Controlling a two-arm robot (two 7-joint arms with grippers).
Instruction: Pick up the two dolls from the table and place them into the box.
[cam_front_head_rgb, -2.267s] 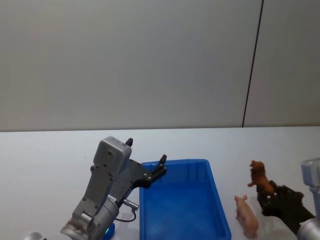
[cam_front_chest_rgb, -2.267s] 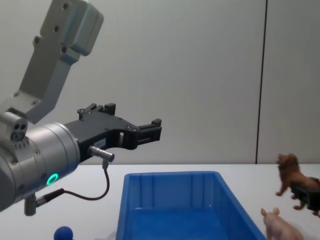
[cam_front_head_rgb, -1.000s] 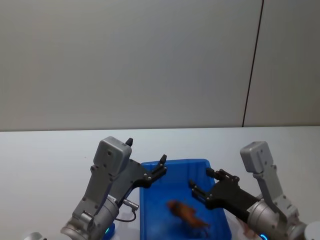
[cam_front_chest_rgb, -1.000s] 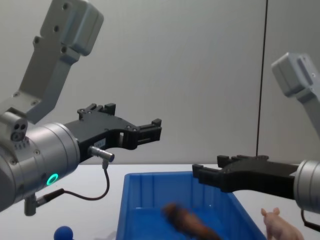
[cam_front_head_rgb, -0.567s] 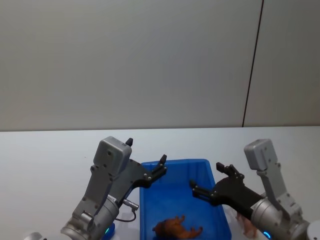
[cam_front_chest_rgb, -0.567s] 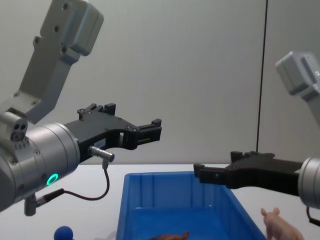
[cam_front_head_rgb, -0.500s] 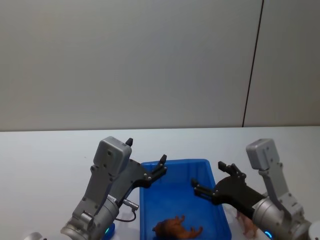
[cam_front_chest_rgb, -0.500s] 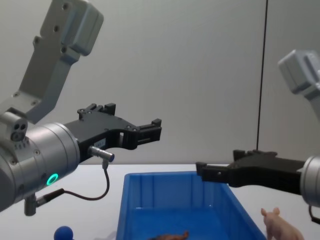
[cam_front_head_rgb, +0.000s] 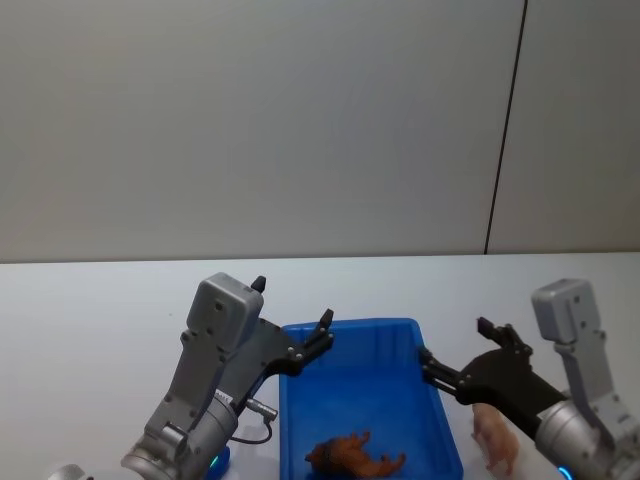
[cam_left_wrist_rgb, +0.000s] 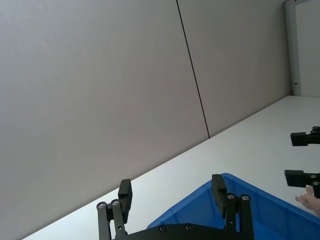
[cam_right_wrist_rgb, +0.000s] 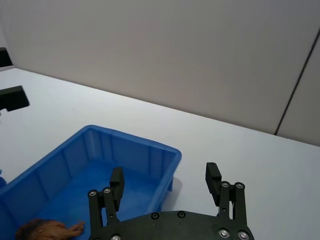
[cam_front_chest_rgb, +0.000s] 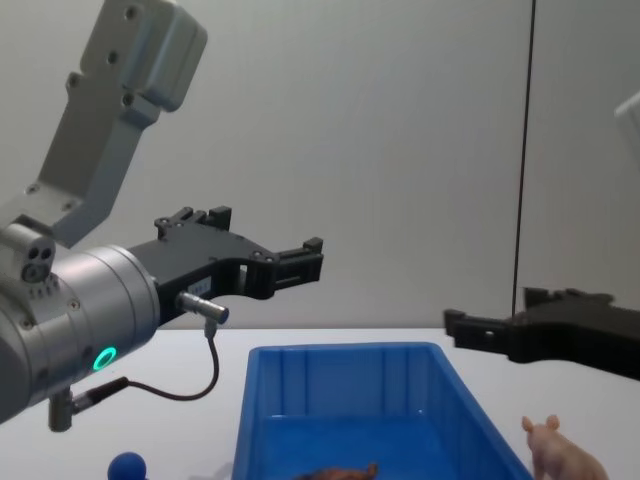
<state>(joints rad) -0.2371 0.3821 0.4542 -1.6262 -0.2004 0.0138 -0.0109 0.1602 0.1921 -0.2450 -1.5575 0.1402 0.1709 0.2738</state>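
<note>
Right gripper (cam_front_head_rgb: 455, 345) hangs wide open and empty above the right rim of the blue box (cam_front_head_rgb: 350, 325). The pink pig (cam_front_head_rgb: 495, 435) stands on the white bench (cam_front_head_rgb: 100, 310) just beside that rim, partly hidden by the right arm. Left gripper (cam_front_head_rgb: 292, 302), likewise spread and holding nothing, hovers over the box's far left corner. The orange-brown lion (cam_front_head_rgb: 355, 458) lies on its side on the box floor, near the front. Open bench stretches behind the box to the grey wall. The chest view adds a small blue ball (cam_front_chest_rgb: 127, 465) on the bench left of the box, under the left arm.
</note>
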